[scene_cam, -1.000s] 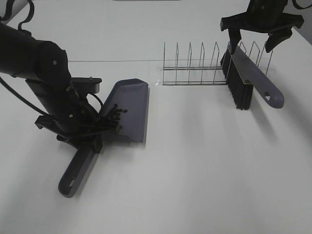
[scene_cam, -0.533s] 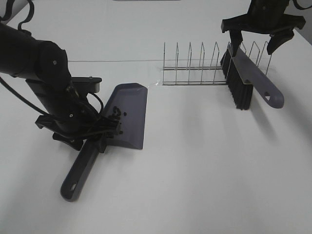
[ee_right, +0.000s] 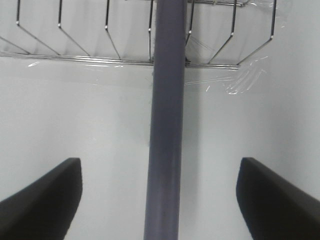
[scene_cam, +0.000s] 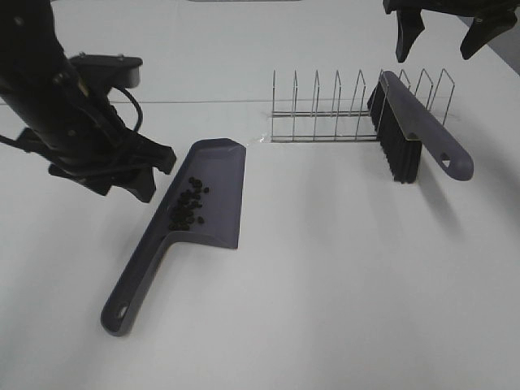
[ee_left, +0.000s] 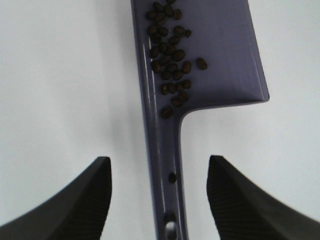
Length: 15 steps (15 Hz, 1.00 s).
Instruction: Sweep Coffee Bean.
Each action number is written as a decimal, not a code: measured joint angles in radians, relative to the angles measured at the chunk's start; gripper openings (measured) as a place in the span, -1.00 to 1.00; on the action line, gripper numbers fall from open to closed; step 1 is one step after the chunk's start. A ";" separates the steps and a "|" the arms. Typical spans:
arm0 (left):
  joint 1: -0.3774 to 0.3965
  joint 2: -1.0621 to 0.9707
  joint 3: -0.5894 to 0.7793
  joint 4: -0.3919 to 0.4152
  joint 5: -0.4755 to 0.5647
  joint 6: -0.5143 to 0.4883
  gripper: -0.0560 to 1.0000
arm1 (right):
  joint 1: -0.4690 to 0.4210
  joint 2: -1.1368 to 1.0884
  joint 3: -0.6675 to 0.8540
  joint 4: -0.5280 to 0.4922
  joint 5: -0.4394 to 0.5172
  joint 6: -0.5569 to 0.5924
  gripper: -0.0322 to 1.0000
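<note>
Both arms lifted off since earlier. High view: left gripper (scene_cam: pixel 122 175) spread above worktop (scene_cam: pixel 341 268); dustpan (scene_cam: pixel 207 195) flat, beans (scene_cam: pixel 187 210) inside. Right gripper (scene_cam: pixel 443 32) spread above brush (scene_cam: pixel 406 134) on rack (scene_cam: pixel 325 114). Left wrist: beans (ee_left: pixel 170 55) near handle. Right wrist: brush (ee_right: pixel 166 125) free. Sweeping looks finished.

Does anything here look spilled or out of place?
Nothing is spilled on the table. The coffee beans sit in the dustpan, though one stray bean lies down its handle. The brush leans in the wire rack.
</note>
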 joint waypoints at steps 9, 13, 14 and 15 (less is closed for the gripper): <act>0.000 -0.438 0.027 0.226 0.456 -0.103 0.15 | 0.000 -0.404 0.467 0.049 0.005 -0.065 0.60; 0.000 -0.788 0.221 0.224 0.490 -0.124 0.15 | 0.000 -0.731 0.823 0.048 0.005 -0.086 0.60; 0.000 -0.883 0.277 0.211 0.492 -0.127 0.15 | 0.000 -0.815 0.909 0.048 0.005 -0.090 0.60; 0.000 -0.970 0.328 0.199 0.492 -0.127 0.15 | 0.000 -0.891 0.985 0.048 0.005 -0.091 0.60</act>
